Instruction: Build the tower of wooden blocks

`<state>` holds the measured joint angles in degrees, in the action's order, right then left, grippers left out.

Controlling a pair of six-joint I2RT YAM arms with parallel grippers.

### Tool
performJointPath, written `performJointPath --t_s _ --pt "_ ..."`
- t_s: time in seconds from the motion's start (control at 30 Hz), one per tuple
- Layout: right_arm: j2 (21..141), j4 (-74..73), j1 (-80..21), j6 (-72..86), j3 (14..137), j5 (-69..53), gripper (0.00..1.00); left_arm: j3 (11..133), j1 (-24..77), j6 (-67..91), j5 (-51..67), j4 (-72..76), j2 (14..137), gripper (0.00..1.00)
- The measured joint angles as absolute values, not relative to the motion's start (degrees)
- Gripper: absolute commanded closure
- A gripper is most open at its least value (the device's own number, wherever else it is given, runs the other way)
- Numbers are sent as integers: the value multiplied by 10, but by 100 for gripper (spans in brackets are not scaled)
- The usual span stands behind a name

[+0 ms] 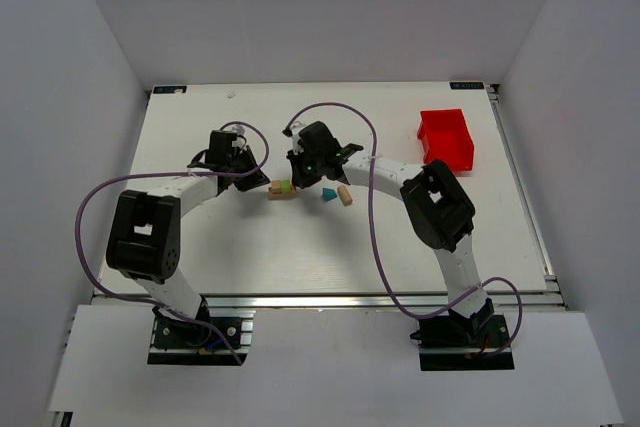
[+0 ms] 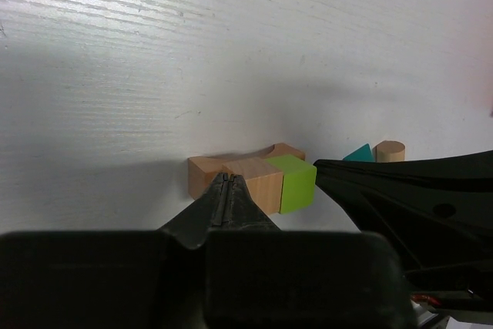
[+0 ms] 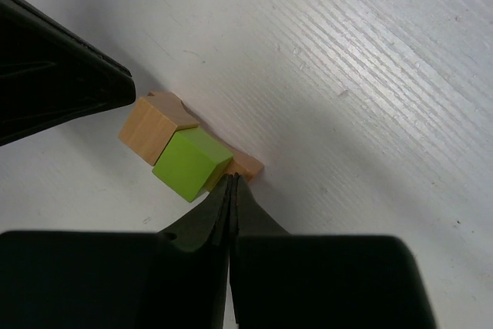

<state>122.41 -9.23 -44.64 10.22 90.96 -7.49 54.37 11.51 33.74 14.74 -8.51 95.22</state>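
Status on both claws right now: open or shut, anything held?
Left claw: shut, holding nothing, tips near the tan block.
Right claw: shut, holding nothing, tips near the lime-green block.

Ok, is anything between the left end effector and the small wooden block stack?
Nothing visible. The shut left end effector points straight at the stack of tan and lime-green wooden blocks, tips right at its tan cube. The right end effector sits at the stack's lime-green end.
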Motion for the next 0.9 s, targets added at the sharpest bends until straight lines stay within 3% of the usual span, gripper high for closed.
performJointPath --t_s 0.87,0.9 --pt "1210 -71 -446 104 883 -69 100 544 118 335 134 -100 951 100" --pt "1209 -72 -446 103 882 -65 98 544 118 336 125 -106 949 95"
